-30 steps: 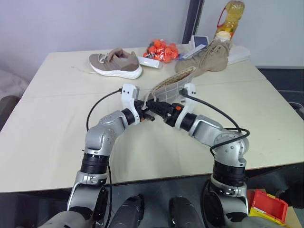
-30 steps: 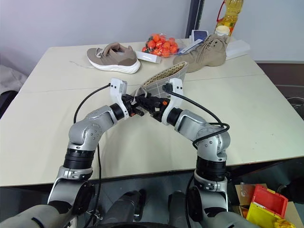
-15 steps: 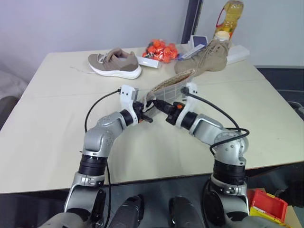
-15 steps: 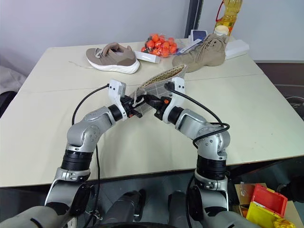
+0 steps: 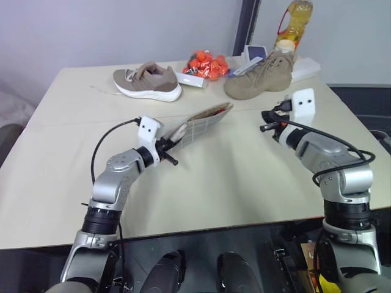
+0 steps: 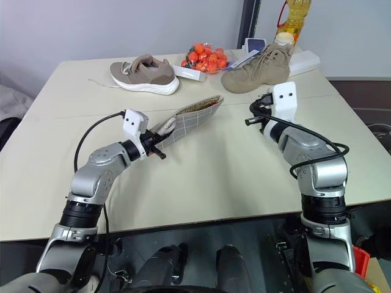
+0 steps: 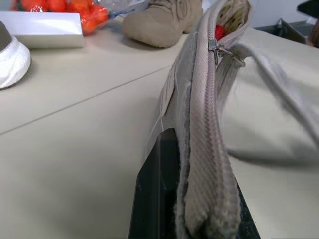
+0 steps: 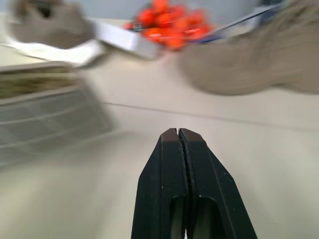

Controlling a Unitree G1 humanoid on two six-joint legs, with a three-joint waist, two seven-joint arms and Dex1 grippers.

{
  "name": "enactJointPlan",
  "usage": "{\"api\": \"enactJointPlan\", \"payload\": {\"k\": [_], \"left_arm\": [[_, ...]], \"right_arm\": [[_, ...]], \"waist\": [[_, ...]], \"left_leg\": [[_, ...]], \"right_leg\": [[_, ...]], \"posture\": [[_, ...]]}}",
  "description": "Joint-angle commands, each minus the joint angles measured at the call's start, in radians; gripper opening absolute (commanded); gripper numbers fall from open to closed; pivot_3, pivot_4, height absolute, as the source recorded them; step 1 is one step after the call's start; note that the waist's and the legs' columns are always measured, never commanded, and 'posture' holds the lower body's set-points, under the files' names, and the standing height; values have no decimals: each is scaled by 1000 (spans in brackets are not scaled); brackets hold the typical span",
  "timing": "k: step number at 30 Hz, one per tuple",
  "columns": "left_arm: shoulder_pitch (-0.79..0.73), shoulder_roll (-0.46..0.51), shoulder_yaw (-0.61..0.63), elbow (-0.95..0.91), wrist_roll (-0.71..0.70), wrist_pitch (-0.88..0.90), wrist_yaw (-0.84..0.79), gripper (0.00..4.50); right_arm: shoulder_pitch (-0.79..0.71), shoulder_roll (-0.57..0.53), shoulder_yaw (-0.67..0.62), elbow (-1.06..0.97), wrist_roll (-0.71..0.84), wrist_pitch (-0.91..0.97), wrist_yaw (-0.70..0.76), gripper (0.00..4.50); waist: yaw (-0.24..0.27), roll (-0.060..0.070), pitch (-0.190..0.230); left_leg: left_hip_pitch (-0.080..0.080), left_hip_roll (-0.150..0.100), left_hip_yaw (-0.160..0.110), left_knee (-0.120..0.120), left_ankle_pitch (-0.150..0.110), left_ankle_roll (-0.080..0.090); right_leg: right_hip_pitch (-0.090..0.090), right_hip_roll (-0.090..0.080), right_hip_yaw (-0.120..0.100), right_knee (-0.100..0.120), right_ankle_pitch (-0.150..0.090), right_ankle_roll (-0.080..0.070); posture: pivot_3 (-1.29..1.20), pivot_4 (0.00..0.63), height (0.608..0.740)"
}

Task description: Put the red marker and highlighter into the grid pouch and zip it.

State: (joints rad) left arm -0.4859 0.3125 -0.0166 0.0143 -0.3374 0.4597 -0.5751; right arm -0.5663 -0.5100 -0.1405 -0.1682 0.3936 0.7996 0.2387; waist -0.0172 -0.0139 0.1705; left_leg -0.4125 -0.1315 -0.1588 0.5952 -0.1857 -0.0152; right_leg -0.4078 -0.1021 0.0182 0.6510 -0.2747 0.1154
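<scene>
While the left fingers [image 5: 171, 160] stay clamped on the grid pouch [image 5: 198, 122], lifted off the counter [image 5: 73, 159], the right fingers [image 8: 180, 149] are pressed together, empty, with two shoes [image 5: 148, 81] and orange fruit [image 5: 208, 64] beyond.

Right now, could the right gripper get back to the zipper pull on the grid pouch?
Probably yes. The right gripper hangs shut and empty over bare table, with nothing between it and the grid pouch, which the left gripper holds up by one end. The zipper pull sits near the far, partly open end.
</scene>
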Motion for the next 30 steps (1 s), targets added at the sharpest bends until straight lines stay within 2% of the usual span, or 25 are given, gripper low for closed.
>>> {"api": "enactJointPlan", "payload": {"k": [1, 2, 5, 8, 9, 11, 16, 22, 25, 30], "left_arm": [[5, 6, 25, -43, -10, -12, 3, 0], [6, 2, 27, -46, -13, -10, 6, 0], [-1, -17, 32, -52, -28, -4, 17, 0], [-5, -29, 34, -55, -33, 1, 25, 0], [-8, -34, 30, -55, -31, 1, 27, 0], [-14, -40, 22, -53, -28, -2, 30, 0], [-25, -46, 11, -45, -23, -8, 27, 0], [-31, -46, 0, -43, -16, -17, 17, 0], [-28, -48, -1, -46, -16, -18, 18, 0], [-27, -49, -1, -47, -14, -18, 18, 0]], "right_arm": [[-16, 17, -9, -52, 57, 7, 65, 24], [-9, 33, -14, -77, 103, 28, 97, 24], [7, 122, -19, -140, 227, 128, 104, 880], [18, 181, -5, -189, 275, 191, 78, 2409], [19, 231, 8, -203, 292, 216, 42, 3004], [22, 278, 65, -232, 280, 232, 8, 3964], [5, 342, 135, -236, 254, 259, -41, 3964], [-12, 357, 211, -187, 185, 244, -69, 3964], [-15, 368, 211, -160, 157, 221, -76, 3218], [-20, 373, 193, -152, 140, 200, -66, 544]], "waist": [[1, 0, 0], [1, 0, 0], [1, 0, 0], [5, 0, 0], [6, 0, 0], [6, 0, 0], [5, 0, 0], [4, 0, 0], [4, 0, 0], [4, 0, 0]], "left_leg": [[0, 0, 0, 0, 0, 0], [0, 0, 0, 0, 0, 0], [0, 0, 0, 0, 0, 0], [0, 0, -1, 0, 0, 0], [0, 0, -1, 0, 0, 0], [0, 0, -1, 1, 0, 0], [0, 0, -1, 1, 0, 0], [0, 0, -1, 0, 0, 0], [0, 0, -1, 0, 0, 0], [0, 0, -1, 0, 0, 0]], "right_leg": [[0, 0, 0, 0, 0, 0], [0, 0, 0, 0, 0, 0], [0, 0, 0, 0, 0, 0], [0, 0, 0, 0, 0, 0], [0, 0, 0, 0, 0, 0], [0, 0, 0, 0, 0, 0], [0, 0, 0, 0, 0, 0], [0, 0, 0, 0, 0, 0], [0, 2, 0, 0, 0, 0], [0, 2, 0, 0, 0, 0]], "posture": [[0, 150, 740], [0, 150, 740], [0, 150, 740], [0, 150, 740], [0, 150, 740], [0, 150, 740], [0, 150, 740], [0, 150, 740], [0, 150, 740], [0, 150, 740]]}}
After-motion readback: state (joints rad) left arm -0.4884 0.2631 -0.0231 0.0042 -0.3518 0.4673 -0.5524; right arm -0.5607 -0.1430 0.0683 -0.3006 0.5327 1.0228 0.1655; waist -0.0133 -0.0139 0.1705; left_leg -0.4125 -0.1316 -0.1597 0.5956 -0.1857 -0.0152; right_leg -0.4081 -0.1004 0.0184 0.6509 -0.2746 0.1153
